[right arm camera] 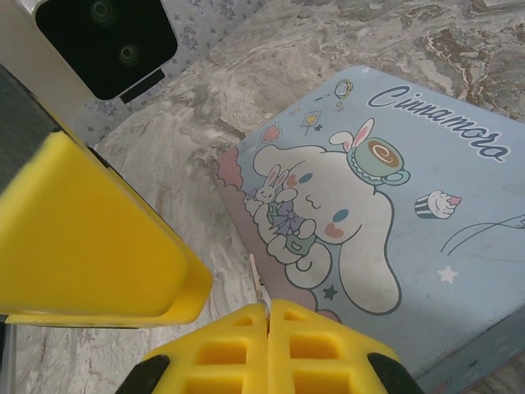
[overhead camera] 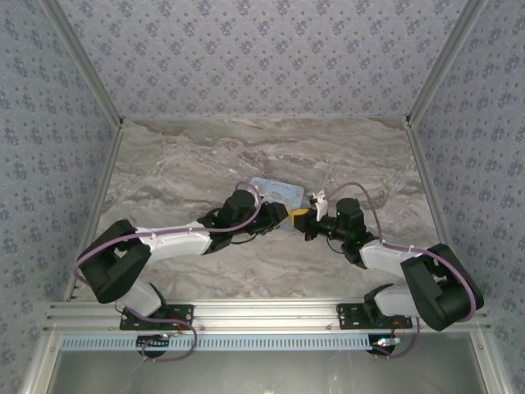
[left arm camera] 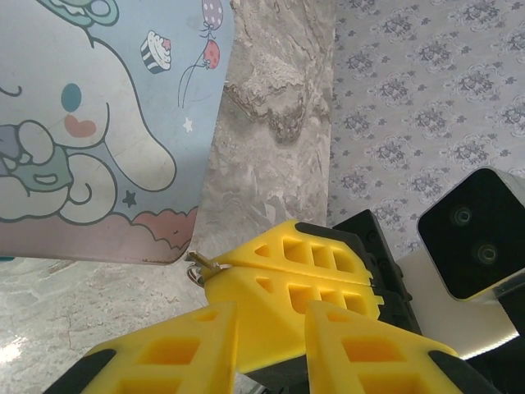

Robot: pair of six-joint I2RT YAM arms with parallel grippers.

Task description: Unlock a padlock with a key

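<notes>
Right gripper (right arm camera: 267, 312) is clamping the key (left arm camera: 201, 267), just on the near side of the tin (right arm camera: 394, 205). Left gripper (left arm camera: 271, 316) is hovering close, fingers apart. Key in hand, unlocking pending.

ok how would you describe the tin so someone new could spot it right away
Start at the marble table. Near its middle, just beyond where the left gripper and right gripper meet, lies a flat rectangular tin. It is pale blue, with a white long-eared cartoon character and cursive lettering printed on top, unlike the yellow-and-black grippers beside it.
</notes>
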